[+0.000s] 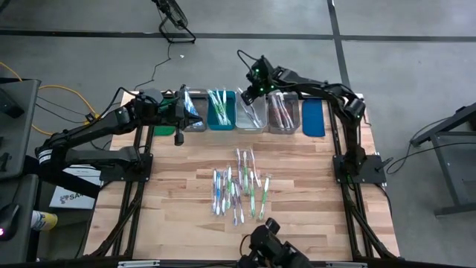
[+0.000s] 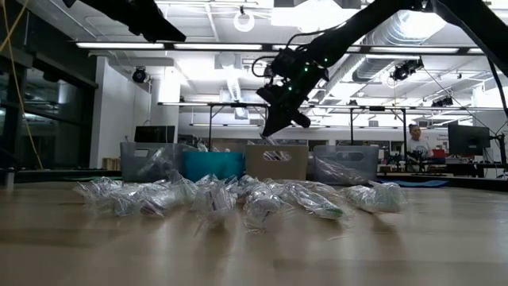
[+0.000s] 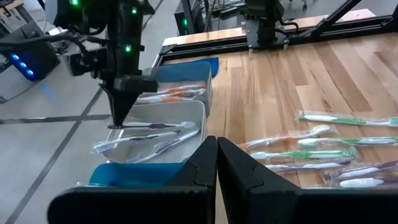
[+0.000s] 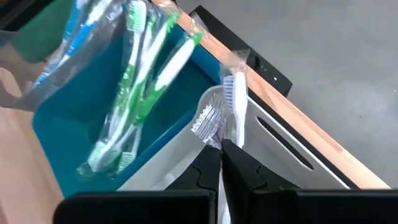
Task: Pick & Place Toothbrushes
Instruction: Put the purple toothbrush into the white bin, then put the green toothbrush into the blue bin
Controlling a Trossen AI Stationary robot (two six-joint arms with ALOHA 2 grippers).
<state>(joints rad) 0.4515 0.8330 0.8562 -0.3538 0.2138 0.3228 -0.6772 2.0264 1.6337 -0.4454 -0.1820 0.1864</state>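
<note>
Several wrapped toothbrushes (image 1: 239, 190) lie loose on the wooden table's middle. More toothbrushes lie in a row of bins at the far edge: a grey bin (image 1: 195, 119), a teal bin (image 1: 221, 112), a clear bin (image 1: 251, 117) and a second grey bin (image 1: 282, 113). My right gripper (image 1: 251, 93) hangs over the clear bin, shut on a wrapped purple-and-white toothbrush (image 4: 235, 102). My left gripper (image 1: 186, 112) is shut above the first grey bin, and nothing shows between its fingers (image 3: 205, 165). My right gripper pinches the wrapped toothbrush between its two fingertips, slanting down from above. The head end (image 4: 234, 87) sticks out past the fingertips; the fingers hide where on the handle they close. In the left wrist view the toothbrush (image 3: 152, 126) lies about level over the clear bin.
A blue lid or tray (image 1: 314, 117) lies at the right end of the bin row and a green bin (image 1: 160, 131) at its left end. Bare wood lies left and right of the pile. A person (image 2: 413, 141) stands far off in the room.
</note>
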